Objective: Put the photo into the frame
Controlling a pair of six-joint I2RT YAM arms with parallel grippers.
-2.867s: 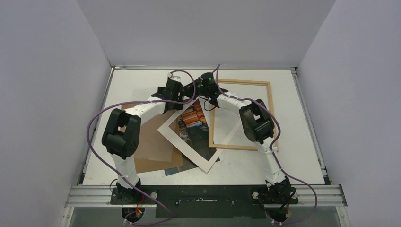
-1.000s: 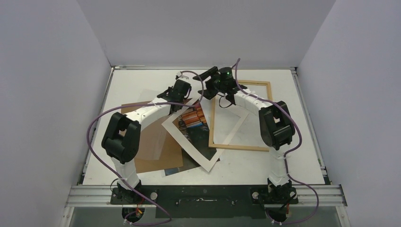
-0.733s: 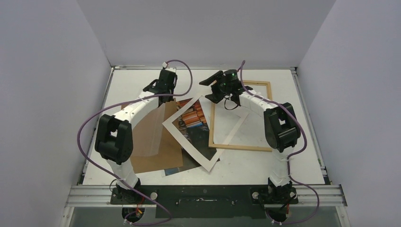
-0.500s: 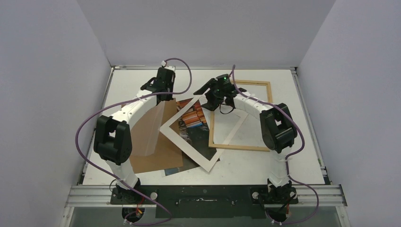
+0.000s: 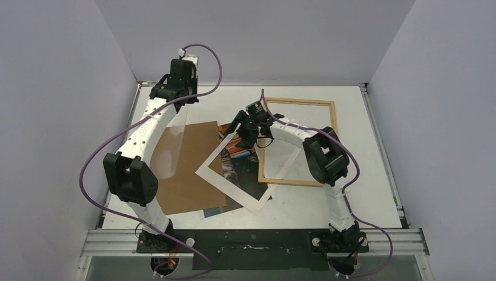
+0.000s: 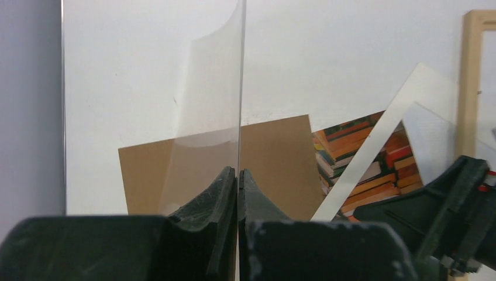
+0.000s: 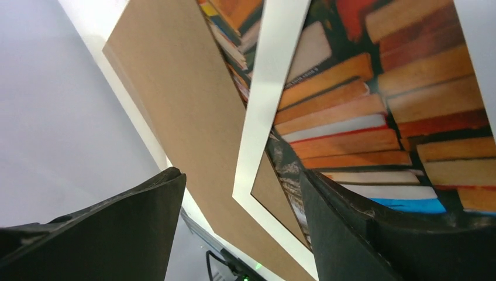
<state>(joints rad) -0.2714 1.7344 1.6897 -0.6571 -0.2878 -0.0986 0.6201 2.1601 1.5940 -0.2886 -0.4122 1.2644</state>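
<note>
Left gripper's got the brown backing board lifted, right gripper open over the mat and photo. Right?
Not quite: the left gripper is shut on a clear pane, per the left wrist view; the brown backing board lies flat below. The right gripper is open over the mat and photo.

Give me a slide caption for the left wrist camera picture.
Left gripper pinching a clear pane above the brown backing board, photo and white mat alongside.

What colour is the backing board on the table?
Plain brown. The backing board shows best in the top external view.
</note>
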